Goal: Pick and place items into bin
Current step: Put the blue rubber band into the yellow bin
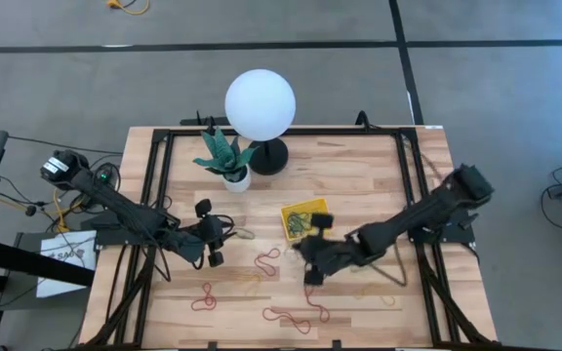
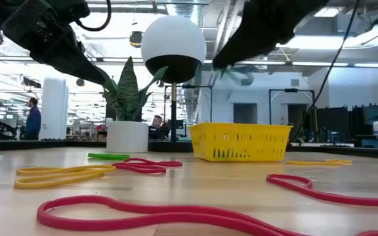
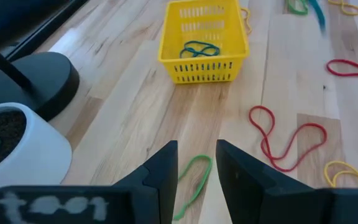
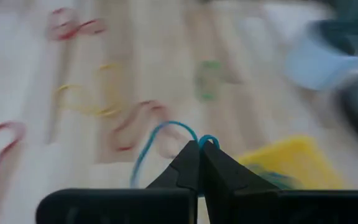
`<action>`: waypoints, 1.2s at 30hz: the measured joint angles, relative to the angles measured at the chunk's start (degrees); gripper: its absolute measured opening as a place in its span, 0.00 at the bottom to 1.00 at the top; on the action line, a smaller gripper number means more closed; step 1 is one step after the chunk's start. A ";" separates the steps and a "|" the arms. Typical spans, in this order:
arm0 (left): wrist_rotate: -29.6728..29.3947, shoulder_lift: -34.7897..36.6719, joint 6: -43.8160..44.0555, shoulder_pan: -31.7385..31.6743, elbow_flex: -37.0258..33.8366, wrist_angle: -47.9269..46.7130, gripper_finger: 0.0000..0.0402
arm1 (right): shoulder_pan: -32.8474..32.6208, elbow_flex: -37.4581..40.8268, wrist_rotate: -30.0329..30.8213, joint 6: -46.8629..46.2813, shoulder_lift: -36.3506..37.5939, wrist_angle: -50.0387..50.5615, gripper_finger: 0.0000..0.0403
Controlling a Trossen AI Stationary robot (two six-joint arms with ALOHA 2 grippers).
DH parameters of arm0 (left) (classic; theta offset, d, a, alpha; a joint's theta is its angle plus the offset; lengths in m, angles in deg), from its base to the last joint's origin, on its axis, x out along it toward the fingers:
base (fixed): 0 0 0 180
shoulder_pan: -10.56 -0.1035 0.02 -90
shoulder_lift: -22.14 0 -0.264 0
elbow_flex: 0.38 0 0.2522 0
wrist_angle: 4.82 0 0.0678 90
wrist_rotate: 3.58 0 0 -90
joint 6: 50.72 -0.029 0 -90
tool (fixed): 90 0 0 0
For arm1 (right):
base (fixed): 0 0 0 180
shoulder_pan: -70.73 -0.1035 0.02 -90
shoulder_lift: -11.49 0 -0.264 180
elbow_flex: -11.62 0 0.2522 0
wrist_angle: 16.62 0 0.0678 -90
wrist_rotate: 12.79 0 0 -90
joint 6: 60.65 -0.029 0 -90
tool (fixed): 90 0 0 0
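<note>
I've got the right gripper [image 4: 201,144] clamped on a thin blue rubber-band loop [image 4: 157,146] just beside the square yellow plastic bin [image 1: 302,217] mid-worktop; next: carry over, release; left gripper [image 3: 196,171] apart, waiting.

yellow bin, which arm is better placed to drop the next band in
Right. Its gripper is shut on a blue band beside the yellow bin; the left gripper is open, over a green band.

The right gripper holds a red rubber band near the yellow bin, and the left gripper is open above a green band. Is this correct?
Not quite: the band in the right gripper is blue, not red, as the right wrist view shows. The rest holds: it is near the yellow bin, and the left gripper is open above a green band.
</note>
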 joint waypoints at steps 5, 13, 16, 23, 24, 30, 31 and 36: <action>0.36 0.00 0.03 0.00 0.00 -0.69 0.25 | 0.79 -0.02 5.84 -0.49 7.03 7.69 0.00; 1.86 -0.02 0.07 0.00 0.00 -0.71 0.25 | 6.69 -0.05 4.87 -1.21 8.96 14.95 0.00; 1.50 -0.02 0.07 -0.01 0.00 -0.72 0.25 | 9.64 0.31 -0.69 -3.39 7.42 14.46 0.00; -10.41 -0.02 4.52 -1.51 0.02 -1.36 0.25 | 13.14 1.86 -5.04 -2.09 1.16 10.80 0.00; -10.88 -0.02 4.55 -1.77 0.04 -1.80 0.25 | 13.43 1.95 -6.04 -2.06 -0.19 9.90 0.00; -6.60 -0.02 4.61 -2.75 0.02 -3.13 0.25 | 14.09 1.91 -7.73 -0.15 -4.46 4.77 0.00; -5.19 -0.02 4.61 -2.73 0.02 -3.15 0.25 | 14.32 1.98 -8.12 -0.13 -4.75 4.74 0.00; 0.86 -0.03 4.63 -2.73 0.02 -3.50 0.25 | 14.69 1.49 -9.39 -0.40 -7.00 2.35 0.03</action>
